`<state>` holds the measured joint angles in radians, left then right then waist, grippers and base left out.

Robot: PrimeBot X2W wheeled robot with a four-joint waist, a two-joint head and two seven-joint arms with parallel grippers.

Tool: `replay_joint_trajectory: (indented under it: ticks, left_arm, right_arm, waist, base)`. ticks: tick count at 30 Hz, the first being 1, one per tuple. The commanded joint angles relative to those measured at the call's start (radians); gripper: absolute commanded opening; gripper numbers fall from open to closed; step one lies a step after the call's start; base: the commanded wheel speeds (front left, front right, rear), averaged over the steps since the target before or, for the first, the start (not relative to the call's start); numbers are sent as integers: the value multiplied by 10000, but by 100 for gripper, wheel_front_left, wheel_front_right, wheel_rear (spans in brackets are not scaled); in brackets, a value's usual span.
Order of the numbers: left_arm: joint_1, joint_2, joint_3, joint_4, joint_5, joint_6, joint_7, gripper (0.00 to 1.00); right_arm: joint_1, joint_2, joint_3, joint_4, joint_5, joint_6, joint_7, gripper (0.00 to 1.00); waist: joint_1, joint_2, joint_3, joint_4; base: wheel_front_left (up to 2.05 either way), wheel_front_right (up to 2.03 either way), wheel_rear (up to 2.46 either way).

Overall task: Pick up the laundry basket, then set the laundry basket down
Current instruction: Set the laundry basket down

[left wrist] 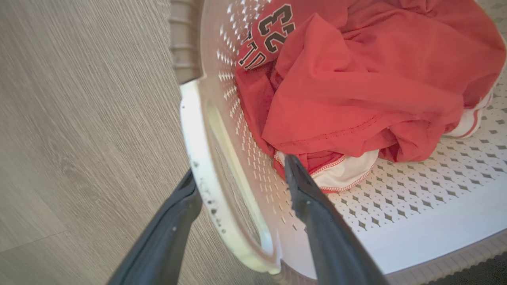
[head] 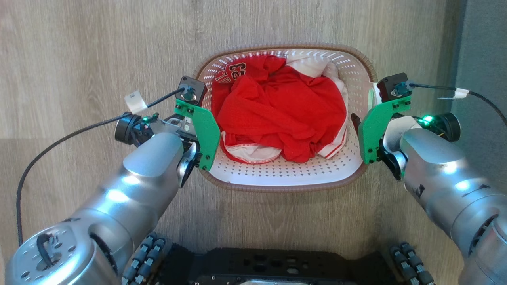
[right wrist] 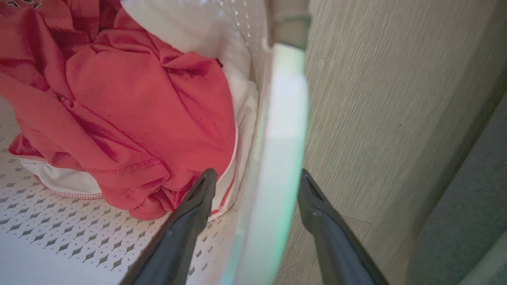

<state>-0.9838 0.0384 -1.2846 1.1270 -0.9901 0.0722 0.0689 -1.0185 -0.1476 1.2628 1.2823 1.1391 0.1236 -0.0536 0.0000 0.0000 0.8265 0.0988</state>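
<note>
Left gripper (left wrist: 239, 166): astride the left handle (left wrist: 204, 178) of the laundry basket (head: 285, 189); one finger outside the basket and touching the handle's outer edge, the other inside the wall and apart from it; jaws wide, clamping nothing
Right gripper (right wrist: 257, 172): astride the basket's right handle (right wrist: 277, 138); one finger inside the basket beside the clothes (head: 277, 107), one outside; a gap shows on both sides of the handle, so the jaws are released
Laundry basket: between the two grippers, apparently resting on the wood floor (head: 79, 59) that lies all round it; red and white clothes heaped inside it, below the rim
Handling: probably light, thin perforated plastic with a small soft load; the walls look likely to flex if squeezed; the smooth handles may slip in a loose pinch
Where to hold: both side handles together, near the middle of each, closed evenly so the basket rises level and the clothes do not slide
Risk: one jaw closing first could skew or tip the basket
</note>
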Motion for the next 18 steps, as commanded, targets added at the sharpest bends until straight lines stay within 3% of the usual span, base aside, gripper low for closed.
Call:
replay_joint_trajectory:
  ticks: [1,10,18]
  left_arm:
    - [86,118,53,10,65,97,-57,100]
    - [538,118,48,50,-82,27,-41,100]
    - [1639,118,46,188,-222,-180,-220,100]
  right_arm:
    - [527,67,31,26,20,71,-25,100]
    - [914,-8,-61,78,52,71,416,100]
    - [1946,6,-424,82,142,71,522,100]
  waist:
    - [0,0,-53,-3]
    - [0,0,-1184,-6]
    - [0,0,-3687,119]
  base:
    - [0,0,0]
    - [0,0,0]
    - [0,0,0]
